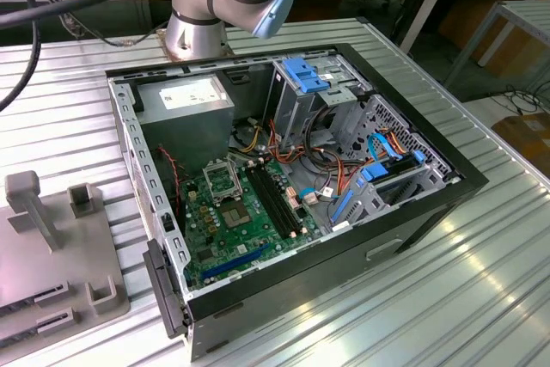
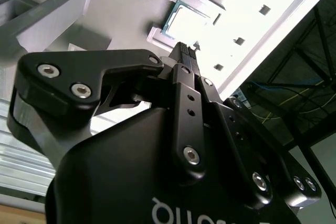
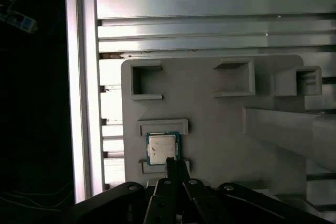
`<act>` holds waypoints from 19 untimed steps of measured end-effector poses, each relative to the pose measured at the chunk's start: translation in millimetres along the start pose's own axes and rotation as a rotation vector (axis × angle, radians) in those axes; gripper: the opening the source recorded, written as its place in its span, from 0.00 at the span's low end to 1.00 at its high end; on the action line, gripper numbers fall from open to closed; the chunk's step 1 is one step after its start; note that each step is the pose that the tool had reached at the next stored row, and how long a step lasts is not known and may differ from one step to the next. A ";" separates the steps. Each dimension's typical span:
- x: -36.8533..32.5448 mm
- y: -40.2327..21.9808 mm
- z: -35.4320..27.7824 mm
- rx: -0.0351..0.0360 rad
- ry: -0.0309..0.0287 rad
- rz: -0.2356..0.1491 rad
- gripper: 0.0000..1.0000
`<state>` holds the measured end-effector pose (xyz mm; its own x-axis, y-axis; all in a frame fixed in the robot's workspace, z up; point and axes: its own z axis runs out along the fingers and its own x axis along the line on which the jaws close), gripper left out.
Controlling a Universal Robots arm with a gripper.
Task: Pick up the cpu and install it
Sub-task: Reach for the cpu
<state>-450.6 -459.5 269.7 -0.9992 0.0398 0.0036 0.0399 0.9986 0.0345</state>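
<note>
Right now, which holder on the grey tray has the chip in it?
The low slot between two flat bars, nearest the gripper: the cpu lies in it. The three boxy holders farther off look empty.

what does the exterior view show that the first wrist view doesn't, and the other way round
Exterior view: the open computer case with the green motherboard inside, and the arm's base behind it.
First wrist view: the cpu lying in a recess of the grey holder plate, with the gripper, fingers together, near the chip's edge.
Both: the grey holder plate and the ribbed metal table under it.
</note>
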 end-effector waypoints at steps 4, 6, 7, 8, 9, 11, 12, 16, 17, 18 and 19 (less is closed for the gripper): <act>0.0 -0.2 4.5 0.0010 0.0001 0.000 0.11; 0.0 -0.3 6.3 0.0016 0.0001 0.000 0.11; 0.0 -0.3 7.2 0.0018 0.0001 0.000 0.11; 0.0 -0.3 8.2 0.0021 0.0000 0.000 0.11; 0.0 -0.4 9.1 0.0024 0.0000 0.000 0.11; 0.1 -0.4 10.9 0.0029 0.0000 0.000 0.11; 0.1 -0.5 11.7 0.0033 0.0000 0.000 0.11; 0.2 -0.6 15.6 0.0048 -0.0001 0.000 0.11; 0.2 -0.6 16.5 0.0053 -0.0002 0.000 0.11; 0.2 -0.7 17.2 0.0057 0.0000 0.000 0.11; 0.3 -0.7 18.8 0.0062 -0.0003 0.000 0.11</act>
<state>-450.9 -459.6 251.0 -0.9992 0.0398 0.0034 0.0398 0.9988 0.0283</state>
